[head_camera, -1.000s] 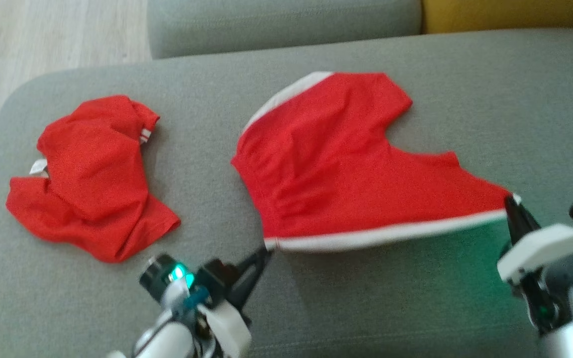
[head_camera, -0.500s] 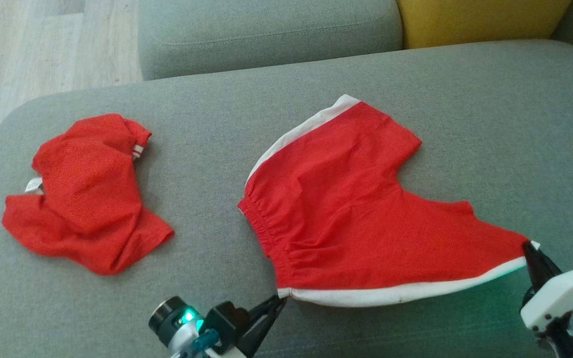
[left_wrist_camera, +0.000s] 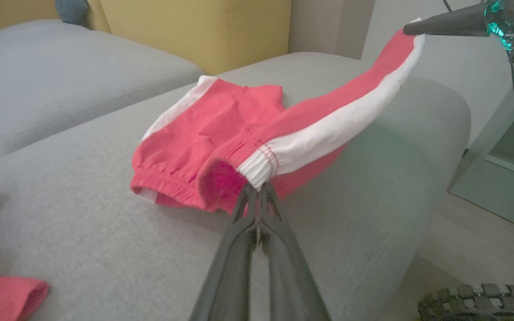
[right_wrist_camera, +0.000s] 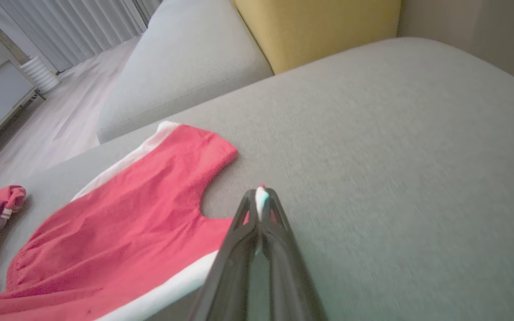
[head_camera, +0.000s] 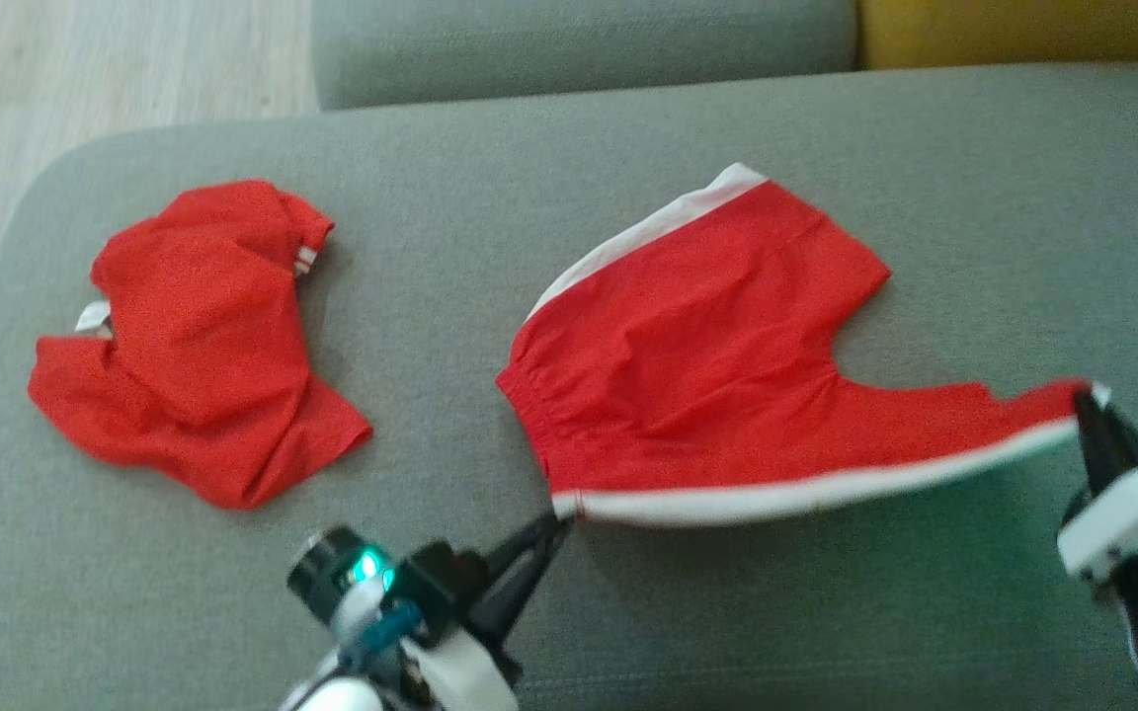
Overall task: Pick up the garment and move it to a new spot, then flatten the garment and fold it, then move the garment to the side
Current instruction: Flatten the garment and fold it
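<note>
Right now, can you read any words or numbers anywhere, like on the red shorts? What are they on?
No words, numbers or signs can be read.
The red shorts show only red and white cloth, no print in view.
The small white tag on the crumpled red garment may carry writing, but it is too small and blurred to read.

A grey fabric sofa seat (head_camera: 974, 197) carried two things: red shorts with white side stripes (head_camera: 707, 346) lay right of centre, and a crumpled red garment (head_camera: 194, 336) lay well apart toward its left end.
</note>
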You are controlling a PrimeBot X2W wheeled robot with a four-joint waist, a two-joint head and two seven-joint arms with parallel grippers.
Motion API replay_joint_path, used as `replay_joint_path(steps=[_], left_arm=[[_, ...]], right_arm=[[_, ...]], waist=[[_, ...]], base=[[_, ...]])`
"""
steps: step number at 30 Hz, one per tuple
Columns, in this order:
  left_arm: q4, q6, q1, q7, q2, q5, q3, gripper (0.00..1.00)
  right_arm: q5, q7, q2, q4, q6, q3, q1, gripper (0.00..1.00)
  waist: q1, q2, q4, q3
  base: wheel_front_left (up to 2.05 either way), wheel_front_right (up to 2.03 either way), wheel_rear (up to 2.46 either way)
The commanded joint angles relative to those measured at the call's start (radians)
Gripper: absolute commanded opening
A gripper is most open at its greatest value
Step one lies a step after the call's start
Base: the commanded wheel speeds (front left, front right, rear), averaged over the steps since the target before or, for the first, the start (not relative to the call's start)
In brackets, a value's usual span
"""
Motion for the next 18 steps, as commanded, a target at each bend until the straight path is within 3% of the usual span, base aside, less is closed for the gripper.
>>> replay_joint_path(steps=[1,8,18], left_arm=[[-0.041,0.001,-0.082,0.001,0.015,-0.005,0.049,0.00],[-0.041,-0.016,-0.166,0.011,-0.005,-0.016,0.062,0.00],[0.078,-0.036,-0.337,0.009,-0.080,-0.040,0.088,0.00]], right_arm=[[-0.011,-0.004,-0.010,-0.045,0.007,0.020,-0.086,0.00],[-0.071,0.021,-0.034,0.042,0.007,0.046,-0.299,0.00],[-0.195,0.008,-0.100,0.326,0.007,0.101,-0.639,0.00]], waist=[[0.0001,-0.0001,0.019,0.028],[0.0001,-0.0001,0.054,0.106],[0.0001,-0.0001,0.131,0.231]], base=[[0.00,0.00,0.00],[0.00,0.00,0.00],[0.00,0.00,0.00]])
